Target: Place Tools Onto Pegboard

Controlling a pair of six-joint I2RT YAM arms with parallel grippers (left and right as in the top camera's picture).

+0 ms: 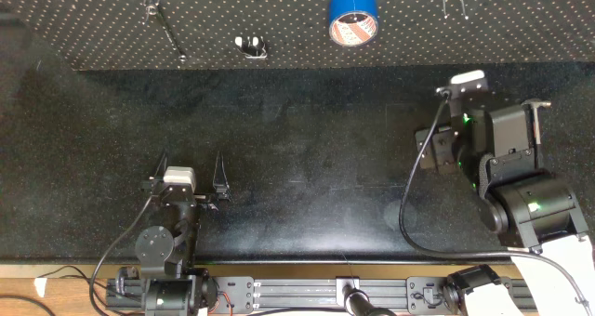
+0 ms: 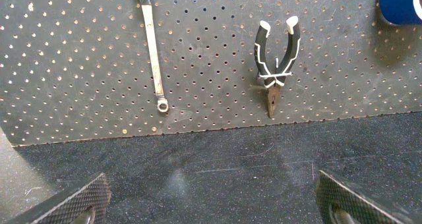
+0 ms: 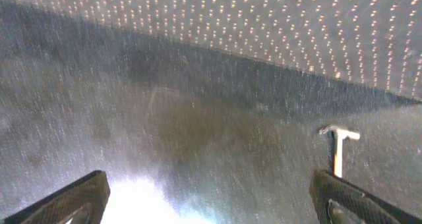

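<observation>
While the hammer (image 3: 337, 148) is lying unhung: right end effector (image 3: 211, 201) is hovering spread near it, for pickup.
Left end effector (image 2: 210, 201): waiting spread, near left.

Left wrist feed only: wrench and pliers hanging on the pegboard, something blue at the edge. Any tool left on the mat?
Observer: Not in that feed, but a hammer lies flat on the mat, close by the right end effector.
Operator: Gripped?
Observer: No. That end effector is open and empty. The hammer lies off to one side of it, not between the fingers.
Operator: Free hook for it?
Observer: One bare hook on the pegboard, to the right of the blue tape roll in the top view.
</observation>
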